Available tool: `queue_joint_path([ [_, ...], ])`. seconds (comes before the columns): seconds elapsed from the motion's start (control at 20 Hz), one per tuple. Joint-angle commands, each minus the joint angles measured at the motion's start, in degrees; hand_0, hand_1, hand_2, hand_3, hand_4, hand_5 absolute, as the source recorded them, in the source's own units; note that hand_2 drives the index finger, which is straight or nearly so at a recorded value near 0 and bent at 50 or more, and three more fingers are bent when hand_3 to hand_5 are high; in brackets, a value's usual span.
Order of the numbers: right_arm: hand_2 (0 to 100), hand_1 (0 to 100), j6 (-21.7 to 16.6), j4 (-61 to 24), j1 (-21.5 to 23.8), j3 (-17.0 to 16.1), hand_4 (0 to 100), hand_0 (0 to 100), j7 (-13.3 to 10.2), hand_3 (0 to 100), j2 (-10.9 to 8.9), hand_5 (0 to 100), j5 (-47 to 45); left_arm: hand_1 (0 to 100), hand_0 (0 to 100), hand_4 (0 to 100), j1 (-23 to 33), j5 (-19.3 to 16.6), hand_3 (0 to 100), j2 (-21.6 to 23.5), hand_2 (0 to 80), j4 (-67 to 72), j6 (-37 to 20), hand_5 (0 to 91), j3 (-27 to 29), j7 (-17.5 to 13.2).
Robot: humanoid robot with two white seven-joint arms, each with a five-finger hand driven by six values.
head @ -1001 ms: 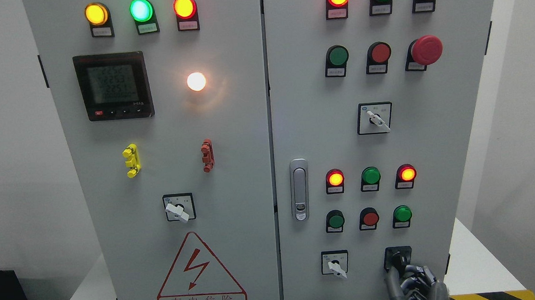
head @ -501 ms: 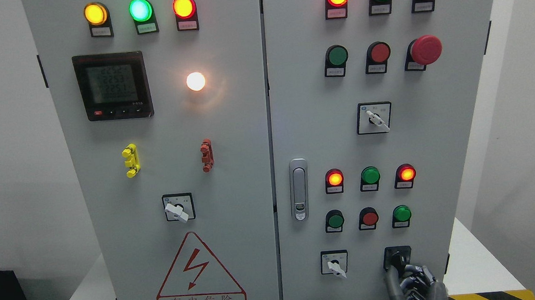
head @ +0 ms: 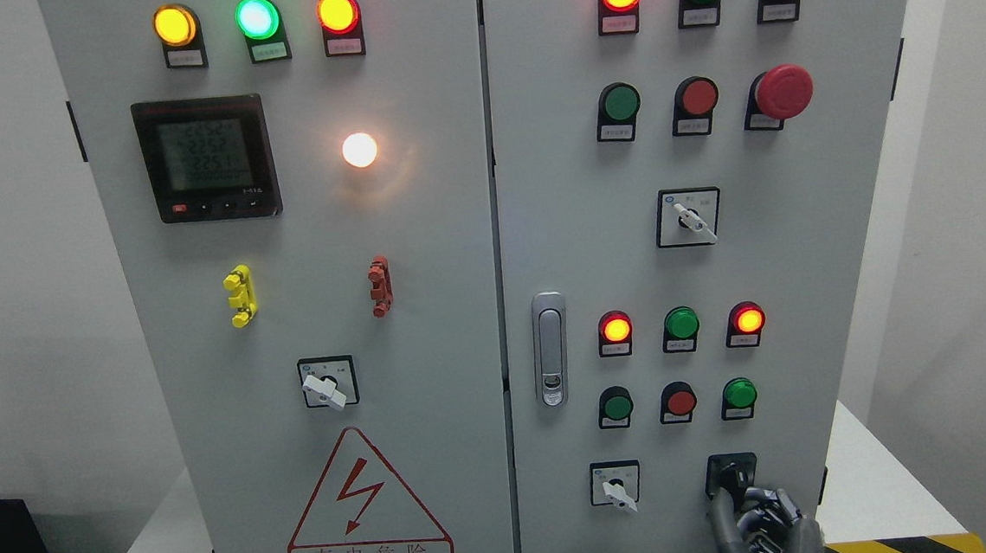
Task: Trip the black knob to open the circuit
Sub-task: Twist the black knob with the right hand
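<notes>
Low down, right robot hand touching black knob

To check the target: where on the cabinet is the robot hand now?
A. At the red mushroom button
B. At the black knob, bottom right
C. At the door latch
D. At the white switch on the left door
B: the right hand reaches up to the black knob at the right door's bottom.

matt grey painted metal cabinet, chrome latch, glossy plastic mushroom button.
</notes>
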Motion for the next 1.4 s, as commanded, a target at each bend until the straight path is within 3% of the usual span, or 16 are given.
queue_joint_path([
  [0.0,61,74,-0.2,-0.1,0.0,0.2,89,61,0.0,90,0.0,93,-0.2,39,12,0,-0.4,-1.9,0,0.0,0.0,0.0,0.0,0.0,0.0,0.0],
  [0.85,63,75,-0.1,-0.5,0.0,1.0,90,63,0.1,92,0.0,93,-3.0,39,12,0,-0.4,-1.8,0,0.0,0.0,0.0,0.0,0.0,0.0,0.0],
  [1.0,63,76,-0.1,-0.5,0.0,1.0,90,63,1.5,92,0.0,93,-3.1,39,12,0,-0.4,-1.9,0,0.0,0.0,0.0,0.0,0.0,0.0,0.0],
  [1.35,63,76,-0.2,-0.5,-0.1,1.0,90,63,1.6,92,0.0,93,-4.1,39,12,0,-0.4,-1.8,0,0.0,0.0,0.0,0.0,0.0,0.0,0.0],
])
